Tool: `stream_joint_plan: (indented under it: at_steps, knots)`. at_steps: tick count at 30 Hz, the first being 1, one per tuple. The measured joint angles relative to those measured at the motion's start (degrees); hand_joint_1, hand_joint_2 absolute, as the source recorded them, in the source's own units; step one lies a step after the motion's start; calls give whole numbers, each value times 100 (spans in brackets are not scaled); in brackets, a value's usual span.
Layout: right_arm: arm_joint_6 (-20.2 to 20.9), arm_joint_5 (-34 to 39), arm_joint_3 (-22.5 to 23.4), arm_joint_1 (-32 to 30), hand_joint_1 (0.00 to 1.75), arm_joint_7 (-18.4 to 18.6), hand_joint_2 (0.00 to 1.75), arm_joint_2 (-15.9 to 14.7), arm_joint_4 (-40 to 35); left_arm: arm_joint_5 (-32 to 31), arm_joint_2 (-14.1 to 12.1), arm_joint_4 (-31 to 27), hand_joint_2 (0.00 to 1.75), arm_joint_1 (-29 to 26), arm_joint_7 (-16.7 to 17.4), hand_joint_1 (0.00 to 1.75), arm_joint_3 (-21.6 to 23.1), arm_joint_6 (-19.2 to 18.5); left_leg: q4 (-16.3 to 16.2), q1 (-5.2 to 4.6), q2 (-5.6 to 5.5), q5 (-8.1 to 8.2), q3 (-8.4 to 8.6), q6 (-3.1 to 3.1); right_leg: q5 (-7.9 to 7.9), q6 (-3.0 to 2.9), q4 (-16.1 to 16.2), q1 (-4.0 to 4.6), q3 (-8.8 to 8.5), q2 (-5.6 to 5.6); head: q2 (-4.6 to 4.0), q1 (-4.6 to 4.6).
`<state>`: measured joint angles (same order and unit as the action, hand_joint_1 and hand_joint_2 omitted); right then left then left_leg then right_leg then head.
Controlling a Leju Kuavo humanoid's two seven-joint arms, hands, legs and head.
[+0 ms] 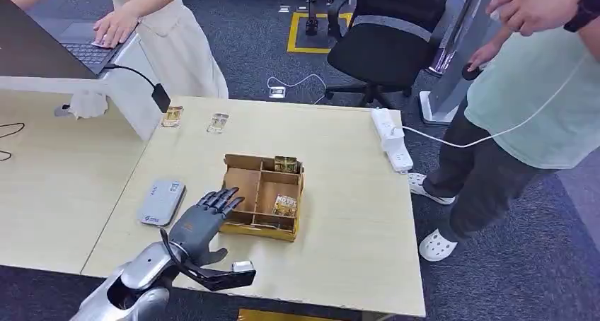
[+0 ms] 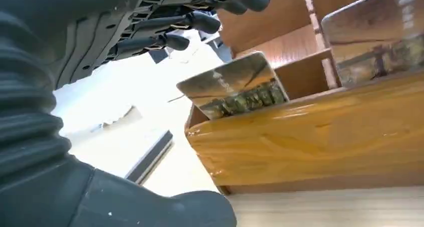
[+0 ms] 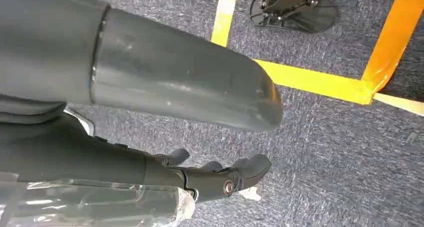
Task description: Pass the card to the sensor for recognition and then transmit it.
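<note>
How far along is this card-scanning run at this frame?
Early. Nothing looks done for this pass: two cards still stand in the wooden box, one nearer and one farther. In hand: the left robot hand is open at the box's left edge, holding nothing. Left: grasp a card, present it to the grey sensor, pass it on. Right robot hand hangs over the floor.

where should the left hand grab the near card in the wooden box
Probably by its top edge, from above. The near card stands tilted in the box compartment, and in the left wrist view its upper part rises above the near wall, the rest sunk behind it. The left hand is open at the box's left side; it should put its thumb on one face, fingers on the other.
</note>
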<state>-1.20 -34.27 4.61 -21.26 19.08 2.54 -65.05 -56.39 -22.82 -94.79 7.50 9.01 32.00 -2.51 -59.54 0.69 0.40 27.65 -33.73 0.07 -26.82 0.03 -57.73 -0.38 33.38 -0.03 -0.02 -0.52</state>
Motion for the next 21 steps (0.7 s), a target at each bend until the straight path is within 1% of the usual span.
stream_joint_plan:
  at_steps: [4,8,21]
  knots:
    - [0,-11,24,26,0,-15,0,15,39,35,-103,-37,175,43,4,0,90,-2,0,0,0,0,0,0,0,0,0,0,0,0,0,-2]
    - [0,-13,39,31,0,-15,0,28,61,39,-142,-50,175,70,4,0,129,0,0,0,0,0,0,0,0,0,0,0,0,0,0,-2]
    - [0,-13,76,44,0,-15,0,50,96,41,-183,-52,175,90,4,0,181,0,0,0,0,0,0,0,0,0,0,0,0,0,0,-2]
